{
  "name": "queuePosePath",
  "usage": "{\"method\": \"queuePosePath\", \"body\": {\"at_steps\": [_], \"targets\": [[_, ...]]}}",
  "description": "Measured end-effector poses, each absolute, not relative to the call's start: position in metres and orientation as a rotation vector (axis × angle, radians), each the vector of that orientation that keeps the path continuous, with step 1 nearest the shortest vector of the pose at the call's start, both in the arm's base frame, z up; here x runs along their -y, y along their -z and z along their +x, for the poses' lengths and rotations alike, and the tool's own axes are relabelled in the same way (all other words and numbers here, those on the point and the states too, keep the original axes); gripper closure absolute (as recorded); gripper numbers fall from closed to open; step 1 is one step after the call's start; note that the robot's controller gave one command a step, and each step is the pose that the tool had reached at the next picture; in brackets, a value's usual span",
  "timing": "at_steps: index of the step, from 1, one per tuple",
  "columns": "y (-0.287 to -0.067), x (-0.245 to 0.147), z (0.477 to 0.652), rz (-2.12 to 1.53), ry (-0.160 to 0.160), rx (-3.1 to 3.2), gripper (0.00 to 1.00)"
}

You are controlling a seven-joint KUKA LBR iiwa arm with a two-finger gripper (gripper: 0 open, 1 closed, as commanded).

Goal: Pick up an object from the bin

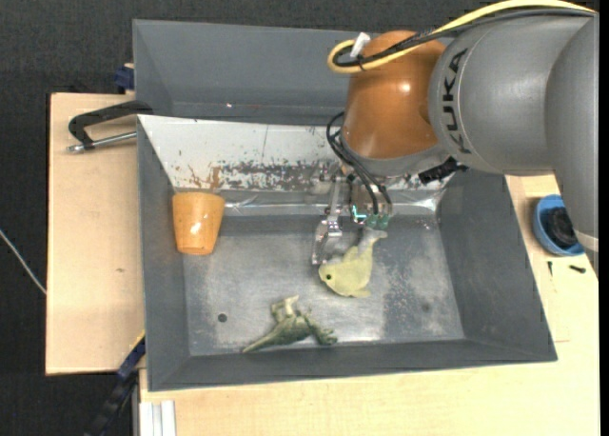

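The gripper [344, 237] is down in the middle of the frame, low over the floor of the grey metal bin [495, 272], hanging beneath the arm's orange wrist cover. Whether it's spread or pinched together, can't tell from here. Over at the left, an orange plastic cup [197, 222] sits by the back slope, wider end toward the top of the frame. Near the bottom wall lies a green toy dinosaur [290, 327], well apart from the cup. And right at the gripper's lower end, up against it, there's a pale yellow lumpy soft piece [348, 275] on the bin floor.
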State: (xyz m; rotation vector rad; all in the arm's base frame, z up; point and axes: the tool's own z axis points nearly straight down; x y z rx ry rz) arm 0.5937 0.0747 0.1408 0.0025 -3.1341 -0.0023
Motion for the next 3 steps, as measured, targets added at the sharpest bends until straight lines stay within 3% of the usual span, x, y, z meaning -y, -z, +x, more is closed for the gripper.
{"method": "queuePosePath", "body": {"at_steps": [1, 2, 3], "targets": [[-0.073, -0.003, 0.567, 0.66, 0.003, 3.075, 0.0], [-0.073, 0.031, 0.548, 0.553, 0.003, 3.101, 0.0], [-0.125, 0.089, 0.596, 0.694, -0.011, 3.079, 0.0]]}}
